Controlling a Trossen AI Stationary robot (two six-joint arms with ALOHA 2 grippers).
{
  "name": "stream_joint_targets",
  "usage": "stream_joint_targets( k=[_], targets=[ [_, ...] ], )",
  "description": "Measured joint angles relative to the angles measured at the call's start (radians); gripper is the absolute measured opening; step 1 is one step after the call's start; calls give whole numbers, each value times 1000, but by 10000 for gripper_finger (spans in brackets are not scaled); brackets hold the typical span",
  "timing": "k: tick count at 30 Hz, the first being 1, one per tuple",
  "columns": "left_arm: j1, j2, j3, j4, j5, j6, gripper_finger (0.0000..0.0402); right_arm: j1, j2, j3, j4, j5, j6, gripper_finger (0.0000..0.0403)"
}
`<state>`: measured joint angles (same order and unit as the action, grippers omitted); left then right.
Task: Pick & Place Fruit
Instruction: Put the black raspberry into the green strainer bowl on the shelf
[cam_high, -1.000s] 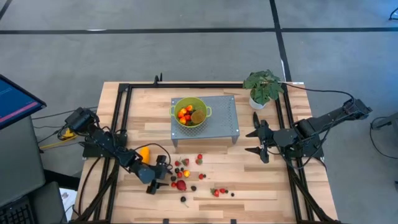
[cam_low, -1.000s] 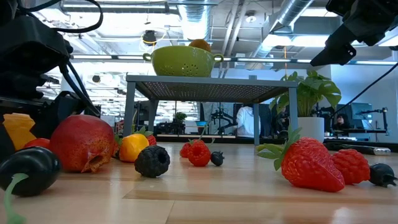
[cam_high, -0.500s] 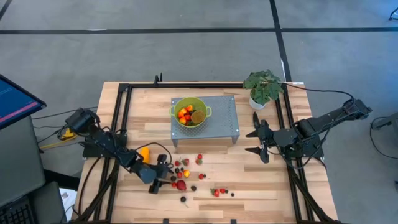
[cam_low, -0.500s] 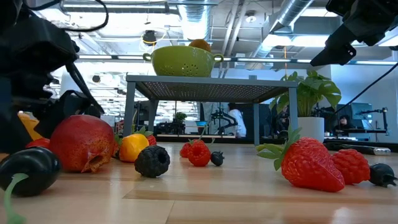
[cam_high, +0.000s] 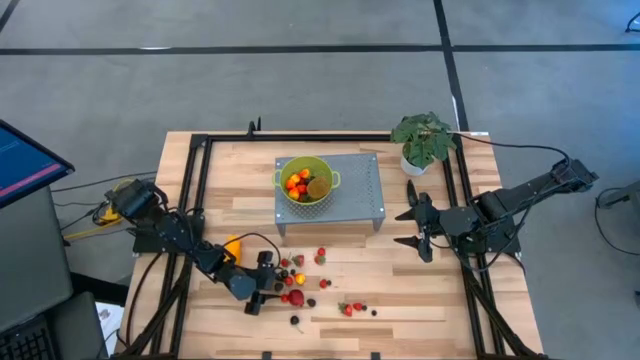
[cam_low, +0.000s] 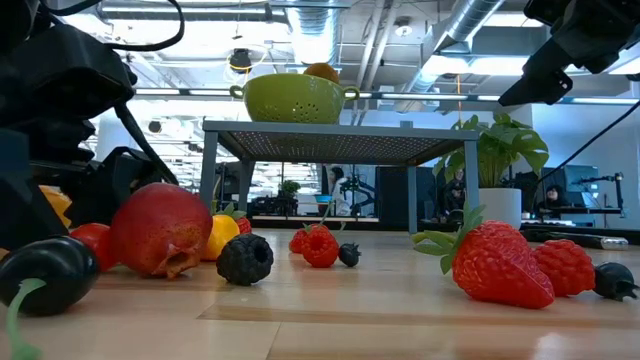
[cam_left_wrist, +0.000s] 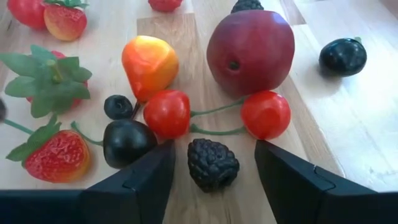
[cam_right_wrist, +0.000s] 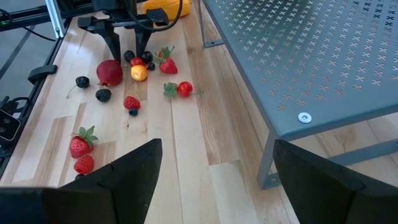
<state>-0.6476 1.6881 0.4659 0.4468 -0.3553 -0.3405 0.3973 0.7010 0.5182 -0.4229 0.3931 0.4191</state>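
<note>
Wooden table (cam_high: 420, 300) seen from above: scattered small fruit (cam_high: 322, 257) lies in front of a grey perforated stand (cam_high: 358, 185) holding a green colander (cam_high: 306, 181) with more fruit. At the pile's left edge, the left gripper (cam_high: 268, 292) sits low; the right gripper (cam_high: 412, 229) waits beside a potted plant (cam_high: 424, 140), fingers spread. Low view: a red round fruit (cam_low: 160, 228) dominates, strawberries (cam_low: 500, 262) to the right. Left wrist view: open fingers (cam_left_wrist: 140, 183) flank a blackberry (cam_left_wrist: 212, 164), with 2 red cherries (cam_left_wrist: 166, 112) just beyond, not gripping anything.

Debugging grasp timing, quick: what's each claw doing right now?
Left claw: open, fingers either side of a blackberry, nothing gripped.
Right claw: open, empty, hanging beside the metal stand.
</note>
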Motion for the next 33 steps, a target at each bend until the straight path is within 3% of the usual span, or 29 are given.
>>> stream_joint_targets(
  k=[19,33],
  targets=[
    [0,-2,-2,-6,-22,-1,112,0,0,0,0,0,0,301],
    [0,-2,-3,-2,-22,-8,112,0,0,0,0,0,0,301]
  ],
)
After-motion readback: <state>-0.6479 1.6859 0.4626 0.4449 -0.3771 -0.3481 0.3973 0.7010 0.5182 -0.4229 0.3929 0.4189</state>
